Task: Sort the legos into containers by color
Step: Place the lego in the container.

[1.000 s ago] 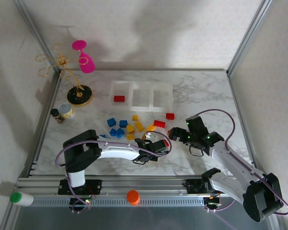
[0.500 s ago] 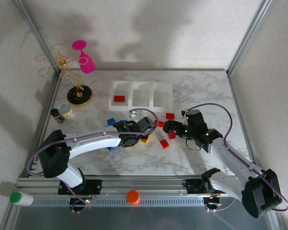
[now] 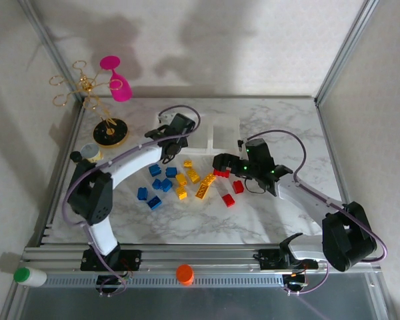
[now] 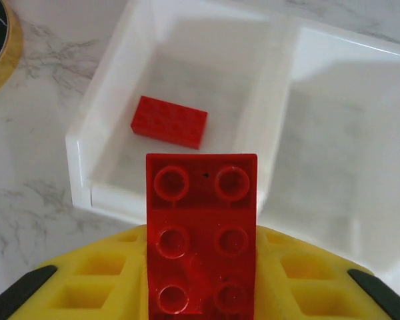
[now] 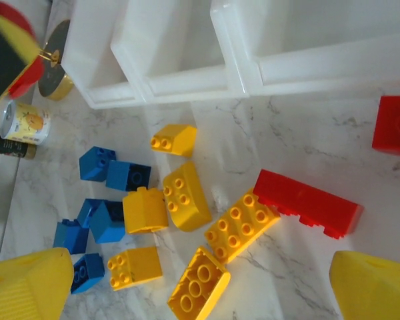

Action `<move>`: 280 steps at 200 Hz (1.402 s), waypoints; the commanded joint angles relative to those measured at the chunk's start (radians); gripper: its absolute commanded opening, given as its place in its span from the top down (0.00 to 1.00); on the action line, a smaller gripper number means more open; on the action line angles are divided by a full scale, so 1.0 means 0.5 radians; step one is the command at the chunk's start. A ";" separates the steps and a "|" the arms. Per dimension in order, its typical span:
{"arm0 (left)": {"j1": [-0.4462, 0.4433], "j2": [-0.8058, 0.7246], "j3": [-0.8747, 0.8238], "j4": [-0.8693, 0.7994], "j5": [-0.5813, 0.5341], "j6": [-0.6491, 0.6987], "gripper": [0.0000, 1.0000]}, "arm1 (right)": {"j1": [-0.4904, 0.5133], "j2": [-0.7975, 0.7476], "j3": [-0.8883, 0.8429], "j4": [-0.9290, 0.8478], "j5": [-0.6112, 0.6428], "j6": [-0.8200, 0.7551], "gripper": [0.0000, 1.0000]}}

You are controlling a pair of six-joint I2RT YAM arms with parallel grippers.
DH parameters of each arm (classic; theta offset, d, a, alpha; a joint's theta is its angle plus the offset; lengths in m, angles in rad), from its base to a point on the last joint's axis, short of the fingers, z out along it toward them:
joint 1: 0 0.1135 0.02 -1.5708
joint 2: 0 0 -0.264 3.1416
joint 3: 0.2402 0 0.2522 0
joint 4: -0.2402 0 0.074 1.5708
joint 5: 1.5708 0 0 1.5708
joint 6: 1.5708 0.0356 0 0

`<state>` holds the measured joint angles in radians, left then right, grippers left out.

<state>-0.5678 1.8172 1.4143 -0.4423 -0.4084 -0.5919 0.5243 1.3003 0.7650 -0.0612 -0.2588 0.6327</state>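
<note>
My left gripper (image 3: 168, 141) is shut on a red lego (image 4: 201, 233), which hangs over the front wall of the left bin of the white containers (image 4: 277, 113). One red brick (image 4: 169, 122) lies inside that bin. My right gripper (image 3: 220, 163) is open above the loose pile, its yellow fingertips (image 5: 33, 283) wide apart around several yellow legos (image 5: 243, 225). Blue legos (image 5: 110, 173) lie to the left of them, and a long red brick (image 5: 307, 203) to the right. From above, more red bricks (image 3: 233, 193) lie near the right gripper.
A gold stand with a round black-and-gold base (image 3: 111, 132) and a pink glass (image 3: 120, 85) stands at the back left, with a small jar (image 3: 90, 155) beside it. An orange cap (image 3: 185, 273) and a green-capped bottle (image 3: 28, 275) rest on the front rail.
My left arm swung from the front middle of the table to the left bin, carrying the red lego. My right gripper moved left, over the pile.
</note>
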 commanded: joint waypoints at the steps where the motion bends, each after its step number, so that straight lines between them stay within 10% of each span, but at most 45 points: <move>1: 0.109 0.202 0.163 0.090 0.063 0.131 0.72 | 0.015 -0.003 0.056 0.050 0.005 -0.001 0.01; 118: 0.312 0.763 0.684 0.110 0.092 0.314 0.53 | 0.014 -0.238 -0.002 -0.030 0.163 -0.087 0.01; 212: 0.262 0.246 0.356 0.050 0.245 0.237 0.50 | 0.012 -0.235 0.017 -0.101 0.203 -0.032 0.01; 280: -0.097 -0.256 -0.168 0.018 0.442 0.132 0.50 | -0.013 -0.414 -0.066 -0.426 0.299 0.032 0.01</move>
<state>-0.5373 1.7561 1.4017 -0.3939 -0.2417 -0.4946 0.5240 1.1625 0.7563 -0.1791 -0.1486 0.6254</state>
